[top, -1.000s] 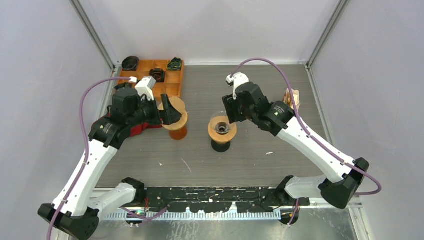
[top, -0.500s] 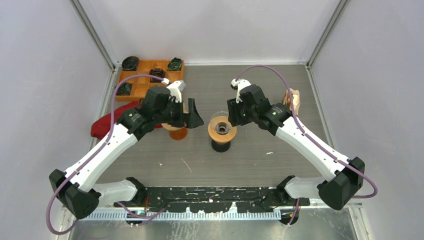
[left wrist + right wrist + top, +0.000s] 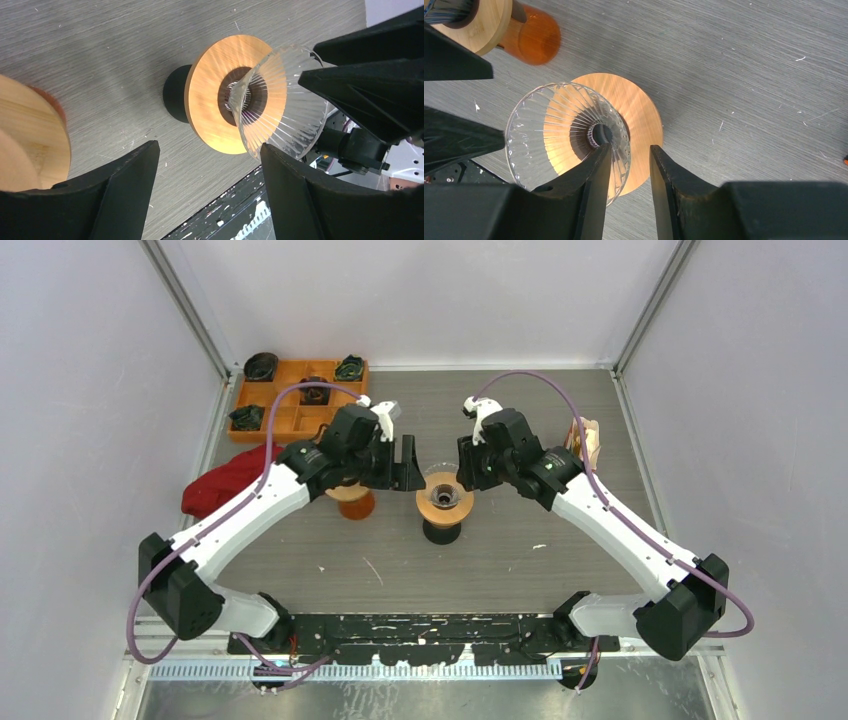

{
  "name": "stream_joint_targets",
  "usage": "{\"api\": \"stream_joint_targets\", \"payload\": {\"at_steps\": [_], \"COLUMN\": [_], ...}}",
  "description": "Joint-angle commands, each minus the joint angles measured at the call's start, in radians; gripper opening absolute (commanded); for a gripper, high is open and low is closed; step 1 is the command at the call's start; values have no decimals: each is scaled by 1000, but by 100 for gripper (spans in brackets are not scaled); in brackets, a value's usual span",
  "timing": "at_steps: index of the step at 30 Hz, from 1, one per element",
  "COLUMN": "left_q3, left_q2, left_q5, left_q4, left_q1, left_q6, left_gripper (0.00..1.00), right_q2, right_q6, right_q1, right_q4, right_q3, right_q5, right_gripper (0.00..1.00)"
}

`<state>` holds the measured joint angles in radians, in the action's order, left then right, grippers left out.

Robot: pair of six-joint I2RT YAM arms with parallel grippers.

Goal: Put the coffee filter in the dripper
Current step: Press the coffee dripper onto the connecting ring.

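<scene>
The left hand [image 3: 405, 468] hangs wide open and empty at ten o'clock of the glass dripper [image 3: 444, 502], which sits mid-desk [image 3: 520, 560]. The right hand [image 3: 466, 468], at one o'clock, straddles the dripper's rim; whether it pinches the glass cannot be told. The coffee filters [image 3: 588, 438] stand at two o'clock, well apart from the dripper.

— What's the tally?
— Two arms [image 3: 240, 525] [image 3: 610, 520], one glass dripper [image 3: 549, 130], two wooden discs [image 3: 210, 115] [image 3: 30, 135].
— And the rest?
— One orange tray [image 3: 290, 375], four small dark pieces [image 3: 261, 366] [image 3: 314, 392] [image 3: 349, 367] [image 3: 247, 417] in or by it, one red cloth [image 3: 225, 485], one stack of coffee filters [image 3: 585, 435].
</scene>
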<state>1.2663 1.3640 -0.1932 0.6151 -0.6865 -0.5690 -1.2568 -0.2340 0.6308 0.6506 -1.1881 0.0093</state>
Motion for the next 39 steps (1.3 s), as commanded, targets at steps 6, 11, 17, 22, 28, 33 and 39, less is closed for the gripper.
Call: {"api": "stream_joint_targets", "payload": {"at_steps": [6, 11, 17, 22, 28, 33, 39], "left_q3": [93, 119, 125, 129, 136, 140, 145], "left_q2": [80, 112, 131, 144, 155, 160, 172], "left_q5": [-3, 5, 17, 16, 27, 41, 51], "left_q4": [-55, -41, -32, -26, -13, -3, 10], "left_q1": [-27, -35, -43, -51, -65, -73, -83], "left_q6": [-8, -4, 0, 1, 7, 11, 17], "left_gripper": [66, 54, 39, 26, 22, 22, 20], "right_q2": [-11, -20, -28, -32, -36, -42, -64], "right_q6": [-7, -8, -10, -9, -5, -8, -16], "right_q1": [-3, -3, -3, -4, -4, -4, -4], "right_q4": [-50, -52, -51, -45, -37, -35, -31], "right_q3": [-5, -2, 8, 16, 38, 76, 134], "right_q5": [-33, -35, -34, -26, -9, 13, 35], "right_gripper": [35, 29, 22, 18, 9, 7, 4]}}
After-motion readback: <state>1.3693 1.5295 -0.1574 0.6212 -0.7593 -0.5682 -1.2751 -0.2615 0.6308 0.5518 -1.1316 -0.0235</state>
